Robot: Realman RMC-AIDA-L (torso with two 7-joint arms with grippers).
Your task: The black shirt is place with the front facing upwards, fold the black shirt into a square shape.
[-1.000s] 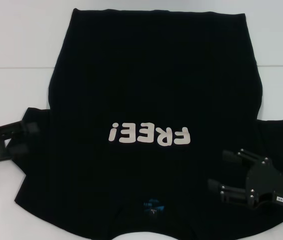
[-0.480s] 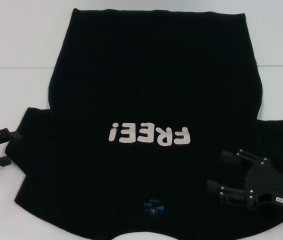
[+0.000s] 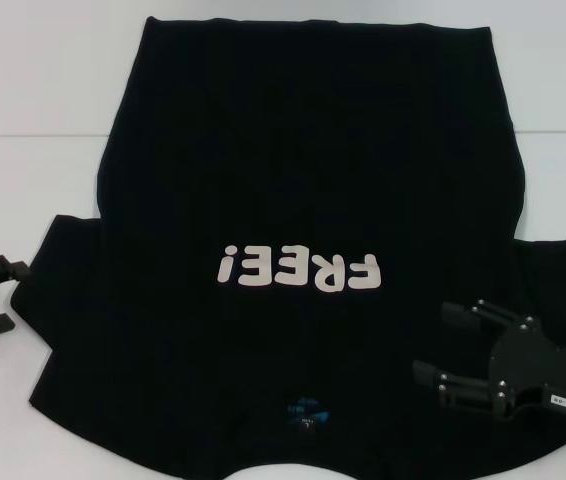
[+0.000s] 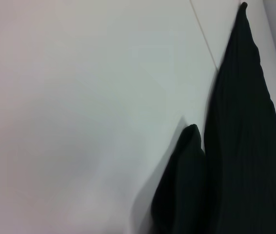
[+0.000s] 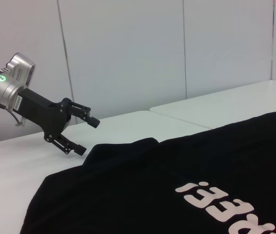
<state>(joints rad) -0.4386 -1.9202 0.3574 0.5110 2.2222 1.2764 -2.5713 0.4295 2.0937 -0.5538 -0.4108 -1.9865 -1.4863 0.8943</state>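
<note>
The black shirt (image 3: 303, 180) lies spread front up on the white table (image 3: 33, 180), with white letters "FREE!" (image 3: 298, 270) and the blue neck label (image 3: 303, 412) at the near edge. My left gripper (image 3: 9, 295) is open and empty, just off the tip of the shirt's left sleeve (image 3: 58, 260), above bare table. It also shows open in the right wrist view (image 5: 88, 137). My right gripper (image 3: 433, 342) is open and empty, over the shirt near its right shoulder. The left wrist view shows the sleeve tip (image 4: 187, 185) and the shirt's side (image 4: 245, 146).
A seam (image 3: 23, 135) crosses the white table behind the sleeves. A pale panelled wall (image 5: 128, 58) stands beyond the table's left side. The shirt's right sleeve (image 3: 563, 270) reaches towards the table's right edge.
My left gripper has drawn back to the left, away from the left sleeve, which now lies flat. The right gripper and the shirt have not moved.
</note>
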